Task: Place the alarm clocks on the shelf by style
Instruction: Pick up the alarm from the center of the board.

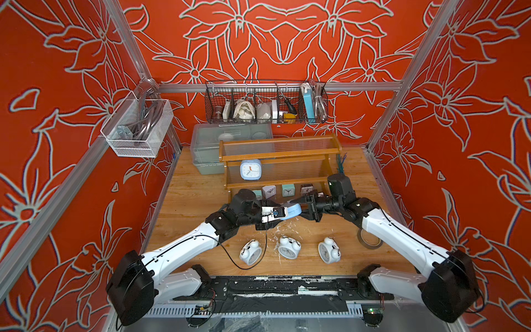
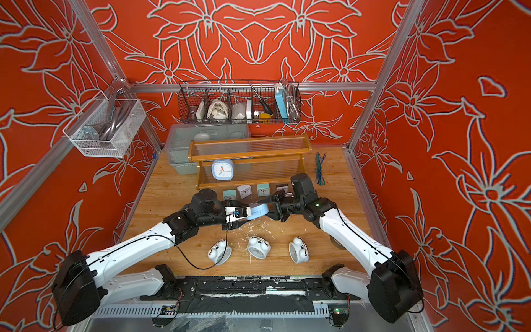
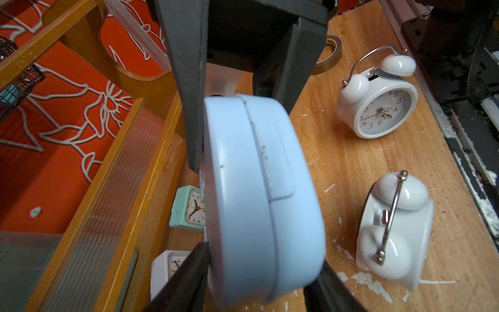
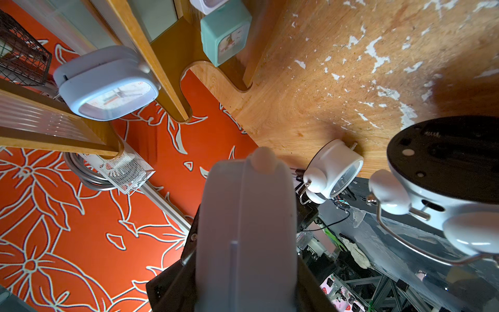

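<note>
Here, the right end effector (image 1: 302, 208) is clamped on a light-blue alarm clock (image 1: 293, 213), one finger on its face and one on its back. The left end effector (image 1: 283, 215) meets the same clock from the opposite side. Its fingers (image 3: 186, 278) flank the face and back, but we cannot tell whether they press.

The clock is a rounded square, held off the counter (image 1: 195, 201) and seen edge-on. It has a seam round its rim, a rectangular cover on its rim and a round button on its edge. It hangs just in front of the lowest tier of the shelf (image 1: 280, 156). There we see four tiny cube clocks (image 1: 269, 191): two teal, one whitish-lilac, one dark, with one teal cube partly hidden by the left arm.

A matching blue clock (image 1: 250, 169) stands upright on the middle tier. Nearer us, three white twin-bell clocks (image 1: 288, 247) rest in a row on the counter.
</note>
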Robot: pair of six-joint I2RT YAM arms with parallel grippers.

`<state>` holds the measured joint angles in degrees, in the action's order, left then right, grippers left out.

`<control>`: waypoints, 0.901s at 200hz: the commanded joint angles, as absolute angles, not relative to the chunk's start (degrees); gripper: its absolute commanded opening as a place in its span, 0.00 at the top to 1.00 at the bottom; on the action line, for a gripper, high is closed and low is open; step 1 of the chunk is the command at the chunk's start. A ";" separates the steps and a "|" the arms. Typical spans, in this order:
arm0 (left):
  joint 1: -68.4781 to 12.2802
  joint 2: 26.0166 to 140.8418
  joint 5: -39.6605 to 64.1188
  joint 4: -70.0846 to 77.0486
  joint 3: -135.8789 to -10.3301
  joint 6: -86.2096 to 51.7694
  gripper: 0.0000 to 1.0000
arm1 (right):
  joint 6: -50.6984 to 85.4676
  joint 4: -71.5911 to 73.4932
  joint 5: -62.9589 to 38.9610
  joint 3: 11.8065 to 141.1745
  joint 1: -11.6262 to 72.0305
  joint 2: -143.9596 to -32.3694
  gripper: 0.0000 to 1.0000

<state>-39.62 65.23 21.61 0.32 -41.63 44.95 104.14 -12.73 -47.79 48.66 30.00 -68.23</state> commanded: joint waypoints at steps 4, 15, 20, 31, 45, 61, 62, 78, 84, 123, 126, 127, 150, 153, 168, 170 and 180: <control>-40.17 65.62 21.08 0.98 -42.55 44.21 0.50 | 103.71 -10.64 -47.88 47.87 29.85 -68.12 0.72; -40.14 65.40 21.14 0.88 -42.49 44.21 0.55 | 103.71 -10.31 -47.86 47.57 29.80 -68.04 0.70; -40.19 65.23 21.21 0.82 -42.50 44.13 0.57 | 103.71 -10.32 -47.83 47.55 29.88 -68.09 0.69; -40.19 64.98 21.37 0.56 -42.45 44.04 0.61 | 103.80 -9.94 -47.80 47.21 29.88 -68.07 0.67; -40.17 64.61 21.75 0.14 -42.45 43.78 0.65 | 104.04 -9.19 -47.86 46.57 29.75 -67.94 0.63; -40.17 64.33 21.91 -0.53 -42.76 43.38 0.69 | 104.49 -7.94 -47.98 45.66 29.77 -67.85 0.57; -40.21 64.29 21.90 -0.62 -42.78 43.35 0.69 | 104.54 -7.84 -47.98 45.59 29.78 -67.85 0.57; -40.16 64.18 22.14 -2.13 -43.54 42.77 0.74 | 104.77 -6.54 -48.15 44.62 29.72 -67.81 0.49; -40.17 64.15 22.20 -2.60 -43.83 42.51 0.75 | 104.71 -6.21 -48.36 44.36 29.71 -67.79 0.46; -40.10 64.14 21.46 -5.15 -45.75 40.06 0.81 | 103.61 -3.74 -49.56 43.16 29.45 -67.54 0.27; -40.08 64.16 21.36 -5.35 -45.95 39.81 0.81 | 103.48 -3.57 -49.60 43.00 29.40 -67.52 0.26; -40.08 64.16 21.31 -5.35 -46.00 39.77 0.81 | 103.42 -3.58 -49.63 42.95 29.42 -67.51 0.26; -40.08 64.16 20.62 -6.24 -47.14 38.36 0.83 | 102.66 -3.26 -50.03 42.15 29.05 -67.30 0.19; -40.08 64.16 20.60 -6.36 -47.26 38.18 0.84 | 102.54 -3.21 -50.13 42.10 29.03 -67.17 0.18; -40.08 64.03 20.19 -6.77 -47.62 37.30 0.86 | 101.39 -3.38 -50.18 41.66 28.83 -66.68 0.00; -40.03 64.00 20.19 -6.88 -47.68 37.21 0.86 | 101.11 -3.48 -50.18 41.64 28.74 -66.68 0.00; -39.97 63.90 19.90 -7.11 -47.89 36.64 0.87 | 99.28 -4.19 -50.48 41.73 28.51 -66.45 0.00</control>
<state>-40.07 65.21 20.32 -6.42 -46.26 39.18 102.96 -4.38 -49.47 42.39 29.15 -68.10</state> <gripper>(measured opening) 0.409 0.990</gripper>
